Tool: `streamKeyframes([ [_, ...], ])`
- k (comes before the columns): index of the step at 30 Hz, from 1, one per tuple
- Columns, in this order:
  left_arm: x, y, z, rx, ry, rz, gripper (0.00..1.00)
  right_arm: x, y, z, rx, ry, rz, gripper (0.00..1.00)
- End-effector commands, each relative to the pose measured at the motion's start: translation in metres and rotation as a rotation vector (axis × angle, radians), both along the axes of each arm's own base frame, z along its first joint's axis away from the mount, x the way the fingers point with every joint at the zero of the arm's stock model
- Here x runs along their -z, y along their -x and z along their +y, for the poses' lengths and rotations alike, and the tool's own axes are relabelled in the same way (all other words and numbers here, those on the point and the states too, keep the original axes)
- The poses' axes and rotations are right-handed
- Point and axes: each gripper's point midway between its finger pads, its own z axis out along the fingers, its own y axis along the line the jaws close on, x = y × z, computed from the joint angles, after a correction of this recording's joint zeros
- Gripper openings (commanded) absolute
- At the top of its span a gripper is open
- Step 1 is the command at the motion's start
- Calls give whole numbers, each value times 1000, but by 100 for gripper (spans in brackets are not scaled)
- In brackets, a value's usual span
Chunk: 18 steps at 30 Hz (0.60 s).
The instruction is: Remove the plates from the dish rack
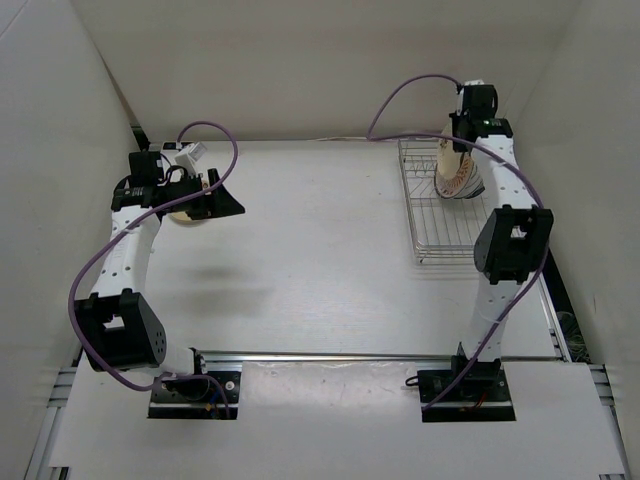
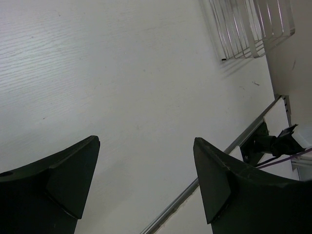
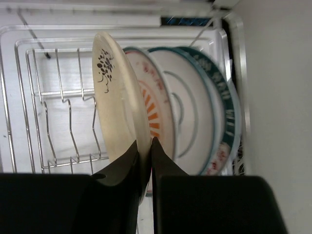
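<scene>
Plain white table point(image 1: 300, 260) boxed in by white walls point(image 1: 300, 60) on the left, far and right sides. Silver metal rail point(image 1: 380, 357) runs along the near edge. Lighting's soft and even, faint shadows.

Silver wire dish rack point(image 1: 440, 228) stood at the far right of the white table point(image 1: 320, 260); round plates point(image 3: 195, 112) stood on edge in its far half, the cream-yellow plate point(image 3: 114, 112) nearest.

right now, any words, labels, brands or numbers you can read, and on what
No text can be read in any view.
Teal-rimmed plate: white marks along the rim, perhaps lettering, too blurred to read.
Cream plate: dark sprig near the top, a pattern and not writing.
</scene>
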Motion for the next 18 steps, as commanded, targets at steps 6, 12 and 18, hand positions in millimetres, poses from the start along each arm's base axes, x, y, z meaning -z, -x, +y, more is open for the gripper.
streamKeyframes([
  [6, -13, 9, -12, 64, 85, -11, 94, -142, 33, 9, -33, -20, -305, 0],
  [12, -5, 8, -25, 133, 225, 92, 99, -141, 99, 149, -690, -491, -121, 0],
  [18, -9, 2, -41, 246, 421, 193, 98, -97, 193, 252, -983, -931, 245, 0],
])
